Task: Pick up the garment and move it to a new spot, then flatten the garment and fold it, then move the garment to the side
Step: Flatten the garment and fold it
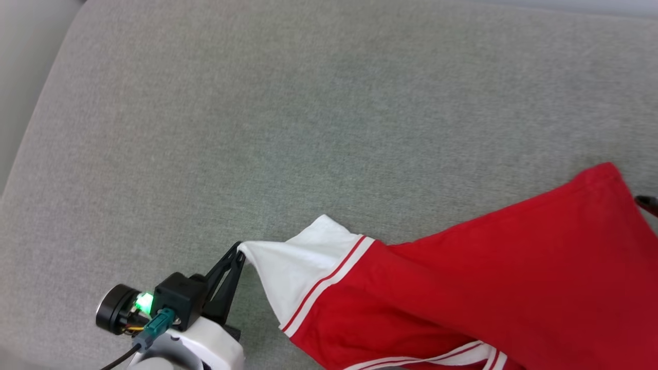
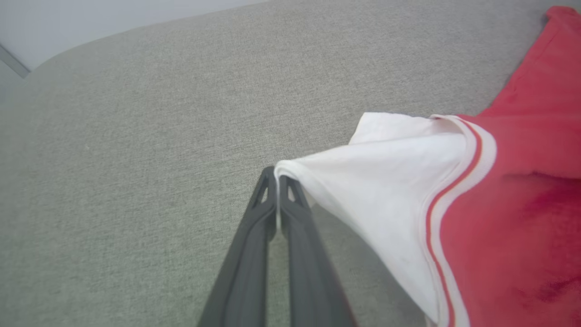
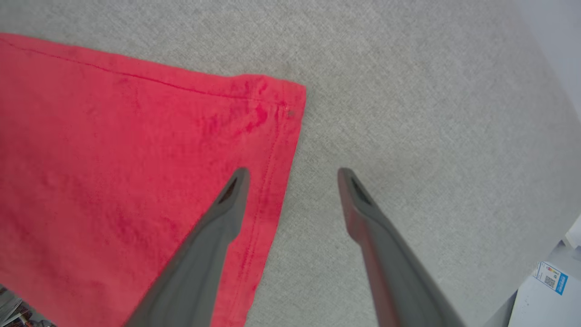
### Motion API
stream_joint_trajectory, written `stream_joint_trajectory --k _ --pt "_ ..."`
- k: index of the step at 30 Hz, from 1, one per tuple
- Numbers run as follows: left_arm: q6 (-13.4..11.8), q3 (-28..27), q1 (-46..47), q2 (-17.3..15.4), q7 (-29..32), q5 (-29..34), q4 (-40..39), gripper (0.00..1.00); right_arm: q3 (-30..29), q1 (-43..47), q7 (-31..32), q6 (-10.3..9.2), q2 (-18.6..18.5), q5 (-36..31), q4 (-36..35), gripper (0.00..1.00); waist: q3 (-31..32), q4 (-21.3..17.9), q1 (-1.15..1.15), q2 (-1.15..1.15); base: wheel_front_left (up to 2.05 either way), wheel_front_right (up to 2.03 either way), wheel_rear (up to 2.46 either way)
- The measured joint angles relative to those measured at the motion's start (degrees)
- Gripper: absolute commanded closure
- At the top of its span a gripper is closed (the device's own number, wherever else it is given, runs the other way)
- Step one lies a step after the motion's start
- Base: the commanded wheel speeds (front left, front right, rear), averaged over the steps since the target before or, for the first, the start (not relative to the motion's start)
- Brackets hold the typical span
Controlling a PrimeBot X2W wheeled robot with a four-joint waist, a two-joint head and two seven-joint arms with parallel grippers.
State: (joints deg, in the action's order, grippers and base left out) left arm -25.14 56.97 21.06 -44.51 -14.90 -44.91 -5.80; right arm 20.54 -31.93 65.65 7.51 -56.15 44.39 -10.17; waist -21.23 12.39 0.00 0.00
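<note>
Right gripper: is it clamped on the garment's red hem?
No, the right gripper has its fingers wide apart, one over the garment, the other over the grey surface.

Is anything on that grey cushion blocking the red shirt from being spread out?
Nothing visible. The left tool pinches the white sleeve of the red shirt, the open right tool hangs at its hem corner, and no object lies on the grey cushion.

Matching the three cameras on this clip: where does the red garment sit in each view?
Head view: garment lower right, its white sleeve tip pinched by the shut left claw at lower left.
Left wrist view: garment right side, sleeve tip in the claw at centre.
Right wrist view: garment left half, beside the open right claw.
Shared landmark: the garment's red hem corner, lying on the grey cushion.
</note>
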Motion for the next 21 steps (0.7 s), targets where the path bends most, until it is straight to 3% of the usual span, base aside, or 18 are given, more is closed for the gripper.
stream_joint_trajectory --k 8,15,16,21 --pt "1.45 -1.96 1.56 2.61 -0.02 2.41 0.73 1.0 8.13 -8.44 2.53 0.0 4.44 -2.14 9.34 0.0 -4.04 2.27 0.0 0.0 0.0 0.0 0.0" --pt "2.55 -3.27 1.62 4.04 -0.08 3.6 1.81 1.0 12.47 -9.22 1.4 0.0 4.25 -0.89 12.65 0.0 -6.0 3.45 0.0 0.0 0.0 0.0 0.0" --pt "2.68 -3.44 1.62 4.16 -0.08 3.8 1.94 1.0 12.88 -9.28 0.8 0.0 4.13 -0.54 12.7 1.0 -6.01 3.41 0.0 0.0 0.0 0.0 0.0" --pt "3.25 -4.41 1.38 4.7 -0.08 4.12 2.8 1.0 14.89 -10.07 -4.97 0.0 4.68 -0.03 12.94 1.0 -4.78 2.69 0.0 0.0 0.0 0.0 0.0"
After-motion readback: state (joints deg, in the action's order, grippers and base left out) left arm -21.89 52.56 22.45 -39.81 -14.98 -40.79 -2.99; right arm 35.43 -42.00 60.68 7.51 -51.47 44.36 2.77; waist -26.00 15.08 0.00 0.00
